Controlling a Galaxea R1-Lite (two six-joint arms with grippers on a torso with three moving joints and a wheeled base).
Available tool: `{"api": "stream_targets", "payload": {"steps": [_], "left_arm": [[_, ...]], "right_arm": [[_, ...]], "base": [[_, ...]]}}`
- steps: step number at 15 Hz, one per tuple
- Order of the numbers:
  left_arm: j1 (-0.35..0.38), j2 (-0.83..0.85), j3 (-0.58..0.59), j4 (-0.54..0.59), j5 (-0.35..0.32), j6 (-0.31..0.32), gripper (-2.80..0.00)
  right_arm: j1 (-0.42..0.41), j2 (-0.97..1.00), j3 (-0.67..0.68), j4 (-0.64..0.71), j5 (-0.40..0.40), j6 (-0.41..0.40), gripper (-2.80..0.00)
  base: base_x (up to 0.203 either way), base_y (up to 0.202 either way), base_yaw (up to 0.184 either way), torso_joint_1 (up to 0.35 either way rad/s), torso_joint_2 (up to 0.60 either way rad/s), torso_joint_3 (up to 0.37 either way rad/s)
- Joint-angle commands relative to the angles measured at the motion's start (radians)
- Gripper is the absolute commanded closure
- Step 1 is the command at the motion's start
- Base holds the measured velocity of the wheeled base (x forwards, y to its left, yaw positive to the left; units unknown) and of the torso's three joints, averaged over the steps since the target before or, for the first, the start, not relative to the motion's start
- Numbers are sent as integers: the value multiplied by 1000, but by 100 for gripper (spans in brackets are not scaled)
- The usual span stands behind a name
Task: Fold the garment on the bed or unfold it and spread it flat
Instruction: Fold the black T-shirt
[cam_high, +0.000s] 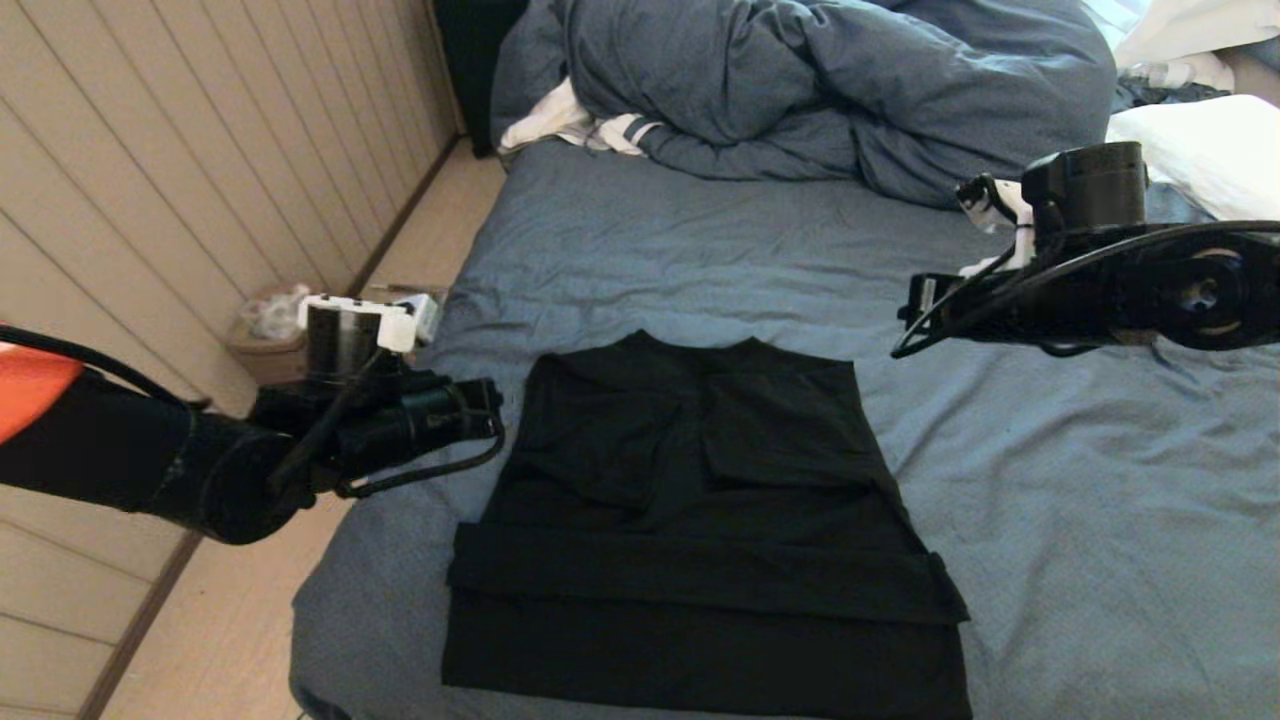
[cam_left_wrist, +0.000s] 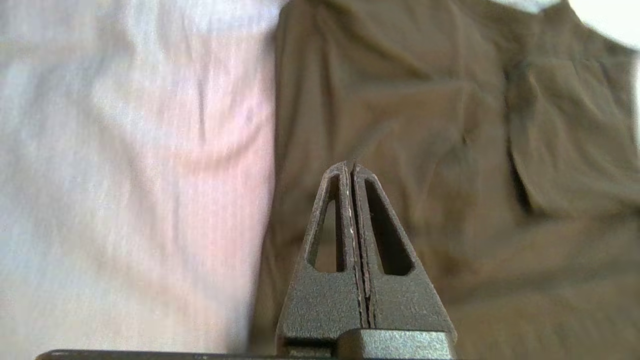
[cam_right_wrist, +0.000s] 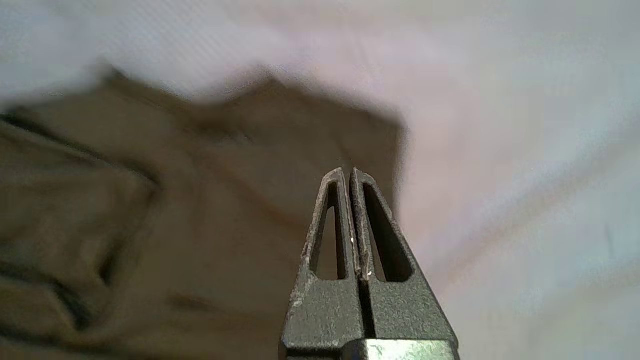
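The garment (cam_high: 700, 520), a black T-shirt, lies on the bed (cam_high: 1080, 520) with its sleeves folded inward and a fold band across its lower part. My left gripper (cam_high: 487, 410) hovers just off the shirt's left edge near the shoulder. In the left wrist view this left gripper (cam_left_wrist: 353, 165) is shut with nothing in it, above the garment (cam_left_wrist: 450, 150) beside the sheet (cam_left_wrist: 125, 175). My right gripper (cam_high: 912, 318) hangs above the bed off the shirt's upper right corner. The right wrist view shows the right gripper (cam_right_wrist: 347, 172) shut and empty over the garment (cam_right_wrist: 200, 225) near its edge.
A bunched blue-grey duvet (cam_high: 800, 90) fills the head of the bed, with a white-and-striped cloth (cam_high: 570, 125) at its left. A white pillow (cam_high: 1210, 150) lies at the back right. Left of the bed are floor (cam_high: 430, 230), a small bin (cam_high: 265, 335) and a panelled wall.
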Motion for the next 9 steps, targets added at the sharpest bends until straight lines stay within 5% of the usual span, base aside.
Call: {"api": "stream_targets", "payload": {"steps": [1,4,6,9], "left_arm": [[11,-122,12,114,-27,-4,0],[6,-233,-2,374,-179,-48,0],[4,-266,41,430,-255,-105,0],[-5,-289,134,454,-283,-110,0]], "right_arm": [[-35,-19,35,108,8,19,0],[-105,-73,204,215,141,30,0],[-130,-112,329,231,230,30,0],[-139,-150,480,235,270,26,0]], "base": [[0,0,0,0,0,0],[0,0,0,0,0,0],[0,0,0,0,0,0],[0,0,0,0,0,0]]}}
